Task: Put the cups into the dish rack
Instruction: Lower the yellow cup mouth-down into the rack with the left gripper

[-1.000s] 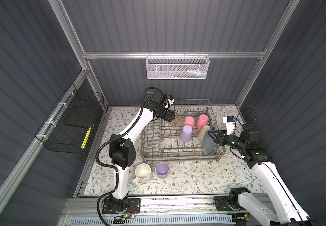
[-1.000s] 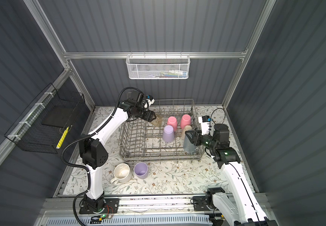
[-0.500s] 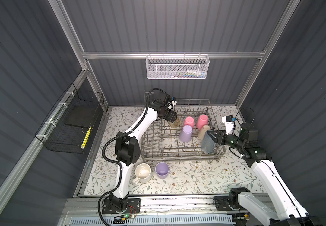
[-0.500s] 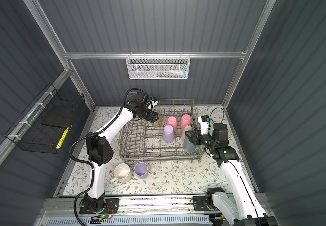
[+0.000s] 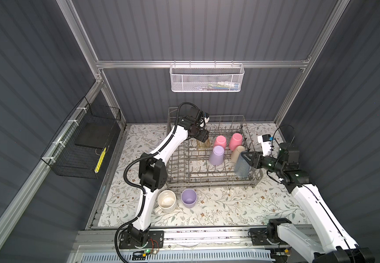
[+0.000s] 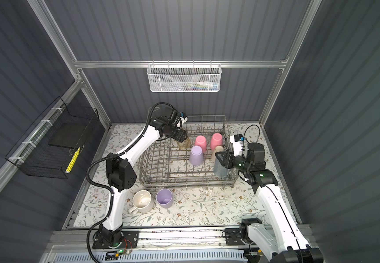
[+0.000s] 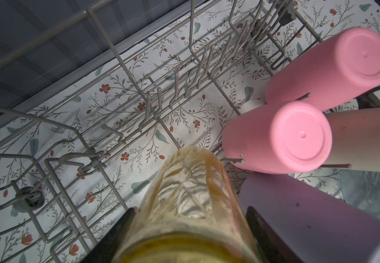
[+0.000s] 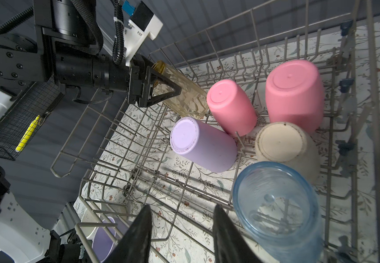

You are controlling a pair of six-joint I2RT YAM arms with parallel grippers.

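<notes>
Left claw [image 7: 190, 209]: pinching the yellow tumbler [image 8: 191, 100], tilted mouth-down inside the rack [image 5: 207, 181], upper middle of its grid in both top views.
Right claw [image 8: 182, 206]: spread, nothing between; blue tumbler [image 8: 275, 209] just beside one finger.
Rack: frame centre; upturned cups [image 8: 201, 145] fill its right half.
Table [image 5: 241, 205]: mug [image 5: 166, 200] and lilac cup [image 5: 189, 198] upright, below rack.

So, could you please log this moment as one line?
left claw: holds yellow tumbler | right claw: open | mug: outside rack
</notes>
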